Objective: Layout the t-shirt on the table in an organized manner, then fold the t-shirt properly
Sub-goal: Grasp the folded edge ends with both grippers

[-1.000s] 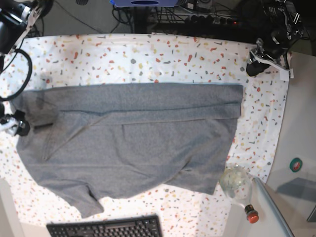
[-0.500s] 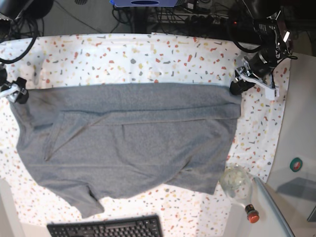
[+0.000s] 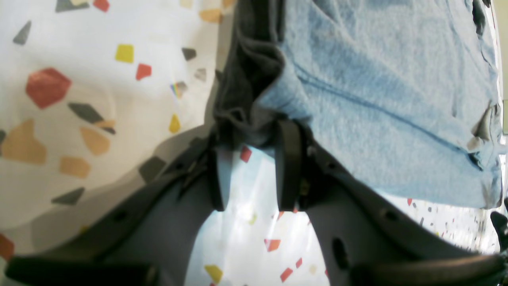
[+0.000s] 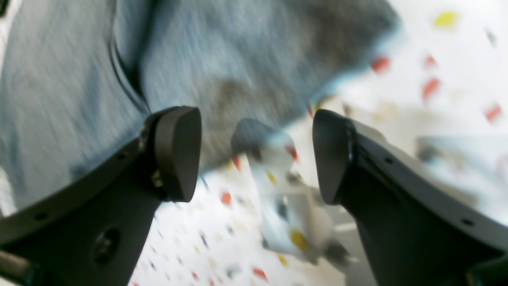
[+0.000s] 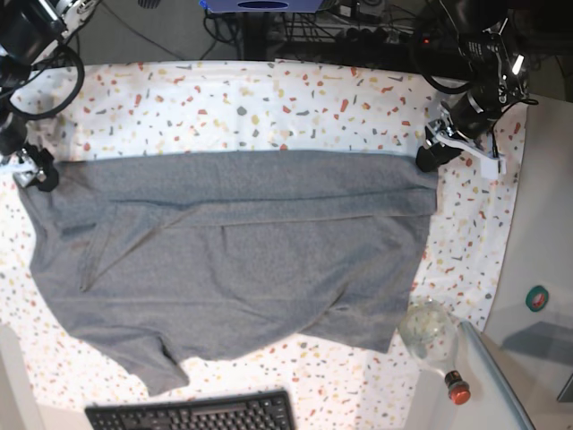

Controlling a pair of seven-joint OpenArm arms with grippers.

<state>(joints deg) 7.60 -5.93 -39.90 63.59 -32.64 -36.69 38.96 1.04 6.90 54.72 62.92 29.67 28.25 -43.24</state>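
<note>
The grey t-shirt (image 5: 242,251) lies spread on the flecked table (image 5: 269,98), its far part folded toward me in a long band. My left gripper (image 5: 428,159) is at the shirt's far right corner. In the left wrist view, my left gripper (image 3: 252,129) has its jaws close together with bunched shirt fabric (image 3: 377,79) between the tips. My right gripper (image 5: 36,175) is at the shirt's far left corner. In the blurred right wrist view, my right gripper (image 4: 256,131) is wide open and empty, just off the shirt's edge (image 4: 238,47).
A black keyboard (image 5: 192,414) lies at the near edge. A round glass bottle (image 5: 430,336) with a red cap stands at the near right corner. A plain grey side surface (image 5: 546,224) borders the table on the right. Cables run behind the far edge.
My right gripper has left the left sleeve and moved up to the far left corner; the sleeve now lies flatter. My left gripper moved across from near the table's corner onto the shirt's far right corner.
</note>
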